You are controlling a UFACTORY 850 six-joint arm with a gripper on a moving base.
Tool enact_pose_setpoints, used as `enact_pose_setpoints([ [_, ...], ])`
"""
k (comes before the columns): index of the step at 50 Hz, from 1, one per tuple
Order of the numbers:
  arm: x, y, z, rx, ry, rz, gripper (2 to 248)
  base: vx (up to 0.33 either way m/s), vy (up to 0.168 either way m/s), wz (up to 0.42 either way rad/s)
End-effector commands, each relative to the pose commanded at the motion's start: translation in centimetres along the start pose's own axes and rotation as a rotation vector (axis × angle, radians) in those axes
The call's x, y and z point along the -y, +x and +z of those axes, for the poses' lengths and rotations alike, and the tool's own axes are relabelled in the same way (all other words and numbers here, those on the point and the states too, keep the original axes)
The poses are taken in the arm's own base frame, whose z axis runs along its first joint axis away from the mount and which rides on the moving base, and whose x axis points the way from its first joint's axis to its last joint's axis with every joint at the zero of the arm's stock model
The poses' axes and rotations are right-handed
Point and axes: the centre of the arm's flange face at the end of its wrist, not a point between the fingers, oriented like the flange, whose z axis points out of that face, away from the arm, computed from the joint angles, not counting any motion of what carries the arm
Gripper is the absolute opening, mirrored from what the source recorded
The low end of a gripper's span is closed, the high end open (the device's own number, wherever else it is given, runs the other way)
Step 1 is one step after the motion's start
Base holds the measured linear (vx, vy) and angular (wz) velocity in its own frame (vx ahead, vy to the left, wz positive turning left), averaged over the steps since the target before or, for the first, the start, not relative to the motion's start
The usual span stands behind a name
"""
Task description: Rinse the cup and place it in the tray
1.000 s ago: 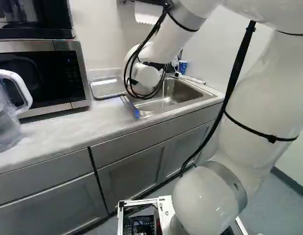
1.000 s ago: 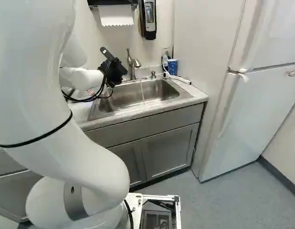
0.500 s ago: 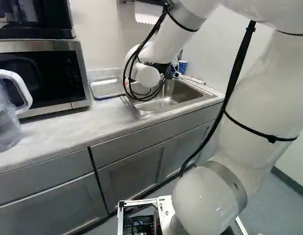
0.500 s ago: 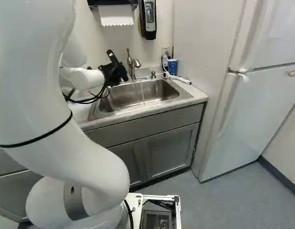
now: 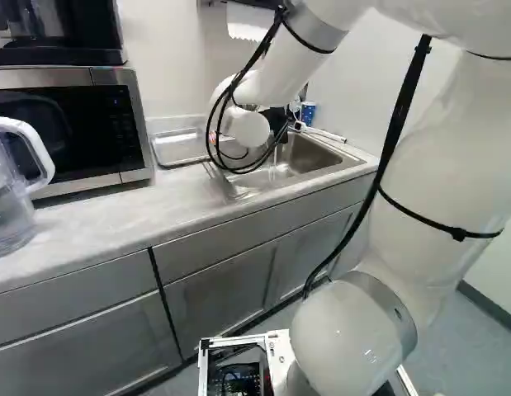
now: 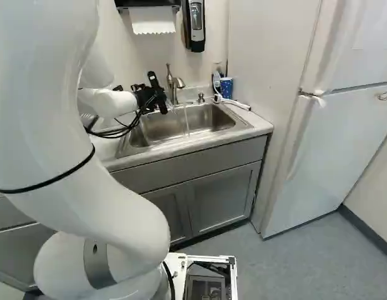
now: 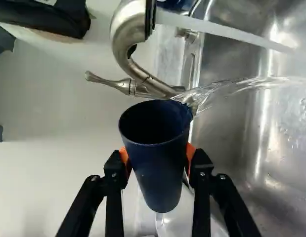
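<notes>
Over the back left of the sink [image 6: 157,128], near the faucet [image 6: 174,84], is my gripper [image 6: 157,99] in the right base view. In the wrist view my gripper [image 7: 158,155] is shut on a dark blue cup [image 7: 161,173], an orange pad against each side. The cup is tilted, and water [image 7: 212,94] spills over its rim towards the basin. Its inside is dark. The faucet's own stream [image 7: 232,32] runs clear of the cup. A shallow metal tray [image 5: 177,148] lies left of the sink in the left base view.
A blue patterned cup [image 6: 226,87] and a white corded thing [image 6: 236,103] stand at the sink's back right corner. A microwave [image 5: 69,128] and a clear pitcher [image 5: 11,190] are on the counter further left. A soap dispenser [image 6: 196,25] hangs above.
The gripper has turned at the wrist, with the cup in it, and swung slightly towards the basin. Water now spills beside it. The base has not moved.
</notes>
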Motion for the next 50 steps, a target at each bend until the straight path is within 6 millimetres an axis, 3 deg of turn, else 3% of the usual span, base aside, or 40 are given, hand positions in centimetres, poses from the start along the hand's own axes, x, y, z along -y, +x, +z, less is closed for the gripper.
enact_pose_setpoints([
  [50, 0.39, -0.25, -0.01, 0.037, 0.036, 0.476, 124, 0.000, 0.000, 0.000],
])
